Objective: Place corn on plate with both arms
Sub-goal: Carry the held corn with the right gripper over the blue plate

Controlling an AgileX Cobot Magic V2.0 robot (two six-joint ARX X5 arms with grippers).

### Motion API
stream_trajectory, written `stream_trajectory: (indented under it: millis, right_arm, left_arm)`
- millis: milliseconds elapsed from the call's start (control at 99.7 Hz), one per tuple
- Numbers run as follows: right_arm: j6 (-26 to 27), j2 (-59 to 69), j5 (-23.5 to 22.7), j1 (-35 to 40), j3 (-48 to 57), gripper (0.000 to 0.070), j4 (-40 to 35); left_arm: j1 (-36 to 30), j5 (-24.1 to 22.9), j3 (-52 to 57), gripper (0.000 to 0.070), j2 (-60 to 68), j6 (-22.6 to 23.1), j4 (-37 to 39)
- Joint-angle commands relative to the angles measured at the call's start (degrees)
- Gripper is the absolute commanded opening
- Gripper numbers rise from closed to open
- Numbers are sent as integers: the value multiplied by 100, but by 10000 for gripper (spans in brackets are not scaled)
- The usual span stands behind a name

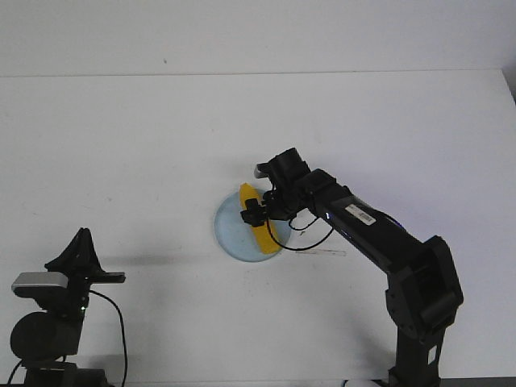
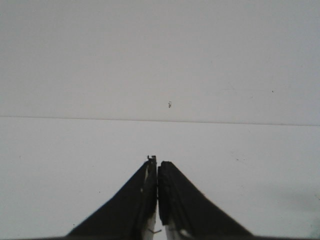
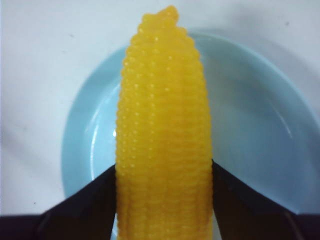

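Yellow corn (image 3: 164, 130) sits between the right pincer's (image 1: 256, 211) fingers (image 3: 85, 202), gripped at both sides over the pale blue plate (image 3: 260, 125) on the white table (image 1: 121, 145); whether it touches the plate is unclear. Left pincer (image 2: 157, 172) is closed on nothing, well apart.
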Motion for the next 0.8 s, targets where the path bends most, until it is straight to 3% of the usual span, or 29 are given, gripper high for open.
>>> stream_trajectory:
  millis: [0,130,291,792]
  right_arm:
    - [87,138,-17,66,81,295,39]
    - [85,138,-7,107,81,310,20]
    - [39,138,-2,122,81,427,-4]
    - [-46,-214,7,90,551,428,-55]
  left_arm:
    - [7,9,11,1,-7,7,68]
    - [7,11,11,1,-4,7,68]
    - [7,11,11,1,-7,7,68]
    - [7,9,11,1,-7,7,70]
